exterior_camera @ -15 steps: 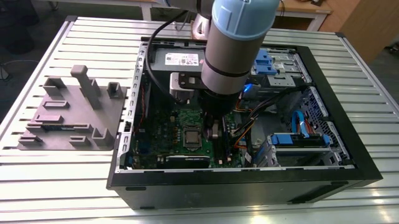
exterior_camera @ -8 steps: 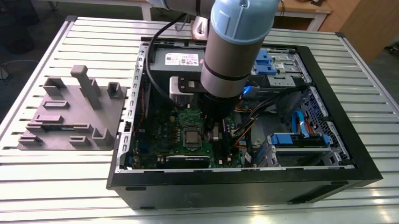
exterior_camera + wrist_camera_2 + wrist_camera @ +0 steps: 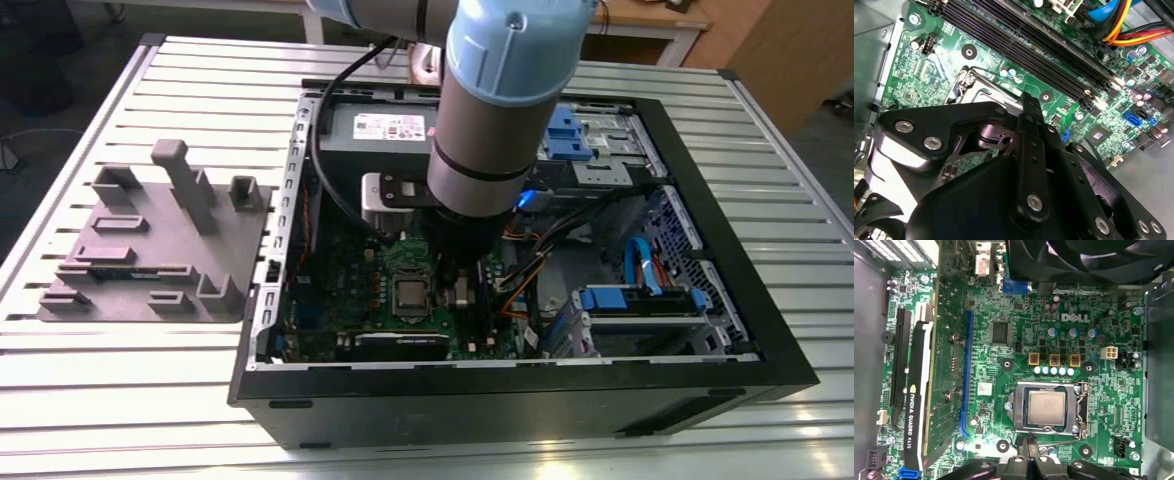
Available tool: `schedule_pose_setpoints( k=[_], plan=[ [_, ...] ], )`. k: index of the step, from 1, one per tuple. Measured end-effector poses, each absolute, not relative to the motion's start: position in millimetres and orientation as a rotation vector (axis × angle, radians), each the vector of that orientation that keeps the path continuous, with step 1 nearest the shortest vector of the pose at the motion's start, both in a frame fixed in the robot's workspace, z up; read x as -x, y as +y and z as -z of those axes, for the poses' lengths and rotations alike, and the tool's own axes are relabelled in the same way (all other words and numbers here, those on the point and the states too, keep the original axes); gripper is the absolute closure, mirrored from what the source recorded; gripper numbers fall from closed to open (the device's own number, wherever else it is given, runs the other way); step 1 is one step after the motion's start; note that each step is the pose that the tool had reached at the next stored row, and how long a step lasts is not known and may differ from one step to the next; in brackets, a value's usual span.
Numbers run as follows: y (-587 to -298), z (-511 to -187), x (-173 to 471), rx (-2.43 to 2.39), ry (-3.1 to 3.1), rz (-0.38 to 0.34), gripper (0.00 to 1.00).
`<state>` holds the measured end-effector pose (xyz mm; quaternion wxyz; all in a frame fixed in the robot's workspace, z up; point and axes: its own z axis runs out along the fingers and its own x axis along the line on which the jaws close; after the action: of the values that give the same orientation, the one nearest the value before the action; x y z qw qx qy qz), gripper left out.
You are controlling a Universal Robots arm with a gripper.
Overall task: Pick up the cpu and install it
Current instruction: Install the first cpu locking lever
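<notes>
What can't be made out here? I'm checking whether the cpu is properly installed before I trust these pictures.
- The cpu lies in its socket in the first wrist view; whether the latch is locked cannot be told.
- In the second wrist view, the gripper body hides most of the socket.
- In the exterior view, the arm covers part of the motherboard behind it.
- Whether the fingertips touch anything is unclear in both wrist views.

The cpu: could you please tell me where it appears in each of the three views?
Exterior view: the cpu lies in the socket frame on the green board, beside the arm.
First wrist view: the cpu sits inside that frame.
Second wrist view: the cpu is hidden behind the gripper; a frame corner shows.
Shared landmark: the socket frame.
</notes>
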<state>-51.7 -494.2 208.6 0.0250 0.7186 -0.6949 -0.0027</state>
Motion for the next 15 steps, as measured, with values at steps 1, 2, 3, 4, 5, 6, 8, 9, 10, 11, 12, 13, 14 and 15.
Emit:
schedule_pose_setpoints(
  k=[1,2,3,4,5,6,8,9,10,11,12,13,14,15],
  plan=[
    [-494.2,-207.3,51.7,-2.224,-2.148,0.008,0.90],
    [-494.2,-206.2,51.7,-2.225,-2.147,0.008,0.90],
    [-494.2,-205.2,51.7,-2.226,-2.146,0.008,0.90],
    [-494.3,-204.6,51.7,-2.227,-2.145,0.008,0.90],
    [-494.3,-204.4,51.8,-2.227,-2.144,0.008,0.90],
    [-494.3,-204.3,51.8,-2.227,-2.144,0.008,0.90],
    [-494.3,-204.0,51.7,-2.228,-2.144,0.008,0.90],
    [-494.3,-204.0,51.7,-2.228,-2.144,0.008,0.90],
    [-494.3,-204.0,51.7,-2.228,-2.144,0.008,0.90],
    [-494.3,-204.0,51.8,-2.228,-2.144,0.008,0.90],
    [-494.3,-204.0,51.8,-2.228,-2.144,0.008,0.90],
    [-494.3,-203.9,51.8,-2.228,-2.144,0.008,0.90],
    [-494.3,-203.8,51.7,-2.228,-2.144,0.008,0.90],
    [-494.3,-203.7,51.8,-2.228,-2.145,0.006,0.90]
  ],
)
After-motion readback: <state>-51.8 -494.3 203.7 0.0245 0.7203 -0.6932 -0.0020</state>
